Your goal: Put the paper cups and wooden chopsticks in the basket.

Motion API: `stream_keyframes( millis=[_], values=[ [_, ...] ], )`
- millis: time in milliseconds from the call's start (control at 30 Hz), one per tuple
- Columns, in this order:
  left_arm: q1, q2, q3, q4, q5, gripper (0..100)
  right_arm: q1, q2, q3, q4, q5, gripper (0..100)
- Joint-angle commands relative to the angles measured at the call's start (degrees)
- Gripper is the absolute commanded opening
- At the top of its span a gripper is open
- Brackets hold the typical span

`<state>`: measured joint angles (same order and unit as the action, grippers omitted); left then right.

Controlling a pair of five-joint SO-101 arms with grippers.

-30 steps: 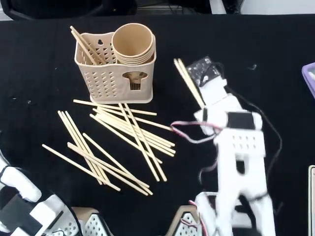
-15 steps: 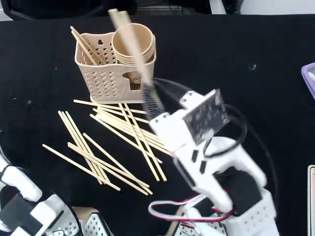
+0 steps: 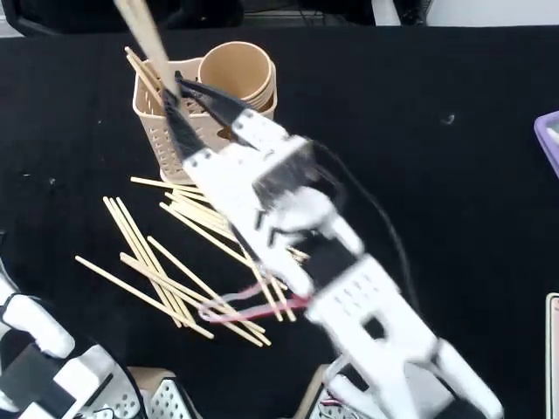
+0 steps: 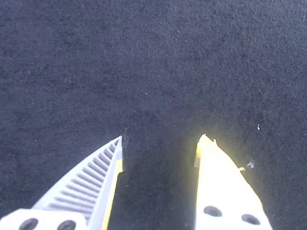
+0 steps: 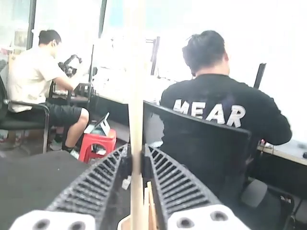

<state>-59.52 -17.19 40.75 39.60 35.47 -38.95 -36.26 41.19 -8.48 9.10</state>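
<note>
The right hand [image 3: 172,89] hangs above the left compartment of the beige perforated plastic basket [image 3: 148,127]. Its black ribbed fingers [image 3: 181,127] are pinched narrow around a pale wooden chopstick [image 3: 140,30]. The stick rises from the grip and leans away to the far left, past the basket's rim. In the right wrist view the same hand [image 5: 136,160] has its two ribbed jaws drawn in against the chopstick [image 5: 135,72], which stands upright between them. Whether a second stick is clamped with it cannot be told.

The white right arm [image 3: 349,288] stretches diagonally from the near right side of the black tabletop [image 3: 472,175] to the basket, covering most of the basket's front wall.

A stack of tan paper cups [image 3: 234,70] sits upright in the basket's right compartment. A few wooden chopsticks in the basket [image 3: 140,70] lean in the left compartment, tips up. A scatter of loose wooden chopsticks [image 3: 166,279] lies flat on the tabletop just in front of the basket, crossing one another and partly under the right arm.

The left arm [image 3: 44,367] sits at the near left corner, well apart from the basket. Its left hand [image 4: 160,143] is spread wide with nothing between the jaws, low over bare tabletop [image 4: 153,57]. A purple object [image 3: 548,140] shows at the right edge of the high view
</note>
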Motion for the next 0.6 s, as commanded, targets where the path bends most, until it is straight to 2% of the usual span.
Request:
stream_keyframes(
  millis=[0, 300, 433, 567],
  values=[
    [0.57, -2.02, -0.57, -0.79, 0.00, 24, -0.35, 11.74, -9.01, -6.68, 0.00, 1.1],
    [0.57, -2.02, -0.57, -0.70, 0.00, 24, 3.08, 35.12, -24.31, -6.68, -0.35, 1.1],
    [0.57, -2.02, -0.57, -0.70, 0.00, 24, 3.87, 39.69, -24.84, -6.51, -0.35, 1.2],
    [0.57, -2.02, -0.66, -0.70, 0.00, 24, 3.69, 39.60, -25.89, 1.23, -0.35, 4.9]
  ],
)
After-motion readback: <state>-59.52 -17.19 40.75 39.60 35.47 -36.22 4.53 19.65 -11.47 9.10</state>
